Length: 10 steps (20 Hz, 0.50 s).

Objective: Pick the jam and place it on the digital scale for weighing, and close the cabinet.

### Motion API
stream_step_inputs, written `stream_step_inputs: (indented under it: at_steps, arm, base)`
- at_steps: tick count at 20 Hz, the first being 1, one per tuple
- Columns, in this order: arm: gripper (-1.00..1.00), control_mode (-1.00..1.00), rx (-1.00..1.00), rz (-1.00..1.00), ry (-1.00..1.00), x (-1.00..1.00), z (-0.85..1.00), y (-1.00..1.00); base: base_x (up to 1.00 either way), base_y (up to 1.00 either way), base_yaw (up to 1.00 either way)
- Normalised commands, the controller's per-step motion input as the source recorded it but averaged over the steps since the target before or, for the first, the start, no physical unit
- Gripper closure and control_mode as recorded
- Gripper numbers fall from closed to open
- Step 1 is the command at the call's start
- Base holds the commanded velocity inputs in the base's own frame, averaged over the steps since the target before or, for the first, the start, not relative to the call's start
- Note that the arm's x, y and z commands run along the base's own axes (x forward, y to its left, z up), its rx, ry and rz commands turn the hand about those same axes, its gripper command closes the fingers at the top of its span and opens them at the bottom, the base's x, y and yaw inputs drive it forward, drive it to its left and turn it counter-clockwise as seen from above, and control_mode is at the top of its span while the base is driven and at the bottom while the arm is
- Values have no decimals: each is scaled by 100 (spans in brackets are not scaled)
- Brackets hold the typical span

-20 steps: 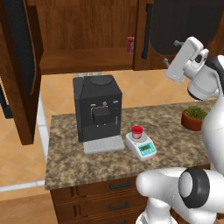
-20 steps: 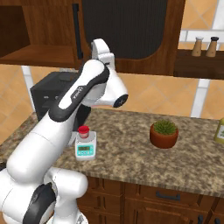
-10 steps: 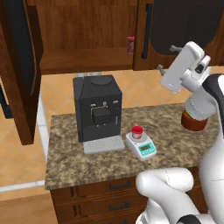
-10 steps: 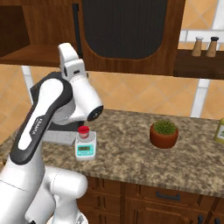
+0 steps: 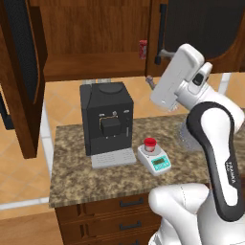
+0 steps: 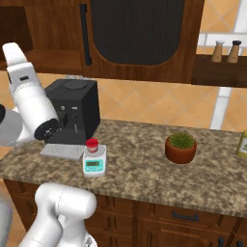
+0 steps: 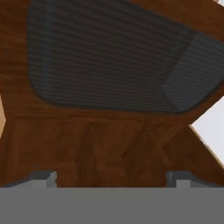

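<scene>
Sitting red-lidded jam (image 5: 150, 143) atop digital scale (image 5: 154, 159)

The jam (image 5: 150, 143) has a red lid over a whitish middle. The digital scale (image 5: 154, 160) is white with a teal-green display panel. The coffee machine (image 5: 106, 120) is black with a light grey drip tray. The countertop (image 5: 81, 179) is speckled brown-and-tan granite. The cabinet (image 5: 91, 36) is dark-brown wood with visible grain; its doors carry black ribbed panels and black bar handles. A dark-red can (image 5: 142, 49) stands on its shelf. The plant pot (image 6: 180, 152) is terracotta red-brown under spiky green leaves. The drawers (image 6: 188, 219) are dark brown with black handles.
</scene>
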Motion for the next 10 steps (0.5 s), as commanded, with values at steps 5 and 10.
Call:
stream_step_inputs:
  at_steps: [5,10]
  arm:
    - [-100,-100,-2,8,7,-81,0,48]
    - [-100,-100,1,11,2,-27,-56,45]
  base:
    - [0,0,0]
    - [0,0,0]
